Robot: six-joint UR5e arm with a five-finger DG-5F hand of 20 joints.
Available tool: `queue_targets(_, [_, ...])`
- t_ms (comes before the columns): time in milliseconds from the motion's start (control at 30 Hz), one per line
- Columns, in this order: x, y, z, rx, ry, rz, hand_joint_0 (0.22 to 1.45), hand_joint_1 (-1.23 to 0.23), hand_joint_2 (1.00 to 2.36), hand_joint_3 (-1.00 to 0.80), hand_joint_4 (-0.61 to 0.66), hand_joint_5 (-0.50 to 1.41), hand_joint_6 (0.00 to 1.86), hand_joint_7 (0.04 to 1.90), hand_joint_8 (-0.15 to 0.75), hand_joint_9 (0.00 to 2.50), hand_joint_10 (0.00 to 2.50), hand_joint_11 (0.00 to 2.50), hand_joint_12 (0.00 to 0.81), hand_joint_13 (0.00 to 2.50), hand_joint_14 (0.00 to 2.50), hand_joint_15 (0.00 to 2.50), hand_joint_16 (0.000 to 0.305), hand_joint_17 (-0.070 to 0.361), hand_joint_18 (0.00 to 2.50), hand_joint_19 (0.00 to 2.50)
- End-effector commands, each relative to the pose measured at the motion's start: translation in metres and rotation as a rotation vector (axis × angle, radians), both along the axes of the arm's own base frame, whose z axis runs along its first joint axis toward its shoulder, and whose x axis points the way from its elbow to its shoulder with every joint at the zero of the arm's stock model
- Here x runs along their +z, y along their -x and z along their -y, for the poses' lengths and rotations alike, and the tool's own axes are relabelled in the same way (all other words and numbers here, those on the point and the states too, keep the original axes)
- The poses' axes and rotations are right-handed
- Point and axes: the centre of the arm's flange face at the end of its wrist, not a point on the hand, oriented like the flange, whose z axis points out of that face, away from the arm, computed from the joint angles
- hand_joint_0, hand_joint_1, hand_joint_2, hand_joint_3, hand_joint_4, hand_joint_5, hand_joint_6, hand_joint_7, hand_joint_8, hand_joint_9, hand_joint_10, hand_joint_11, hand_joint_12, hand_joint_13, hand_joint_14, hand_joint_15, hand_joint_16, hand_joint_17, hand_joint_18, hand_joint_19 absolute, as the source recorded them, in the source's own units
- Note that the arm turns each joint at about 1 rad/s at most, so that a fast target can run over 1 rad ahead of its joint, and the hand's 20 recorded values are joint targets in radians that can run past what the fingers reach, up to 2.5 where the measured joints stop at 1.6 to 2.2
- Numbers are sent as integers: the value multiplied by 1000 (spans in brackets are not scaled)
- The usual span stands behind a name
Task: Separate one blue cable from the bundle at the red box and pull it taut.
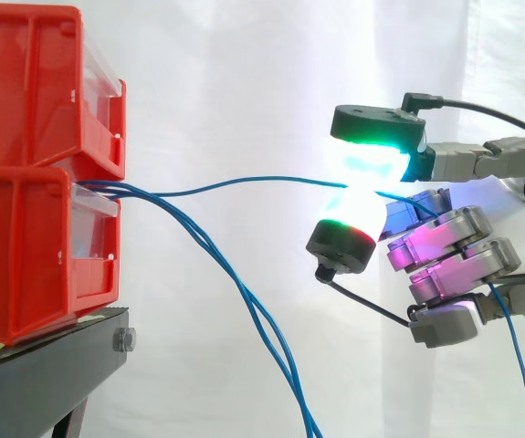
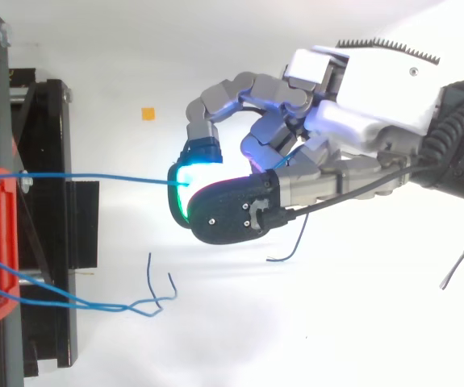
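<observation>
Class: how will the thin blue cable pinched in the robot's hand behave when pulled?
Probably floppy: the thin blue cable waves slightly between red plastic box and hand; loose blue cables droop. Possibly slippery: thin, held between rounded glowing pads.

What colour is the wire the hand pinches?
Blue cable; clearest in the side view.

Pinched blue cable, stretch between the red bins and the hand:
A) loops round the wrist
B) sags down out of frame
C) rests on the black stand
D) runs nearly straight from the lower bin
D: the pinched blue cable spans almost straight from the lower red bin to the pads of the hand; the other blue cables droop.
</observation>
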Motion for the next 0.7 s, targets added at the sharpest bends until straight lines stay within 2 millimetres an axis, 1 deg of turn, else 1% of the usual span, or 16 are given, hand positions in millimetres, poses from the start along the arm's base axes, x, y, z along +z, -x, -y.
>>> queue_targets(0, [0,0,1,-1,0,1,681,-815,1032,48,-26,-143,941,1321,293,1024,2442,1606,346,1151,2006,1463,41,91,1112,1247])
queue_targets(233, [0,0,0,0,0,-1,680,-812,1032,46,-25,-143,941,1324,292,1023,2441,1610,345,1147,2007,1462,40,91,1107,1229])
queue_targets(267, [0,0,0,-1,0,-1,679,-812,1033,48,-22,-143,941,1324,292,1023,2452,1580,347,1147,2019,1427,41,91,1107,1233])
queue_targets(600, [0,0,0,-1,0,-1,680,-809,1032,46,-22,-143,942,1321,305,1005,2437,1632,353,1148,2014,1454,42,94,1105,1237])
queue_targets(633, [0,0,0,-1,0,-1,679,-809,1032,48,-21,-144,941,1322,297,999,2444,1610,364,1150,2010,1468,41,93,1105,1236])
queue_targets(667, [0,0,0,-1,0,-1,679,-809,1032,48,-17,-144,941,1320,295,997,2447,1608,356,1148,2018,1448,42,93,1105,1237])
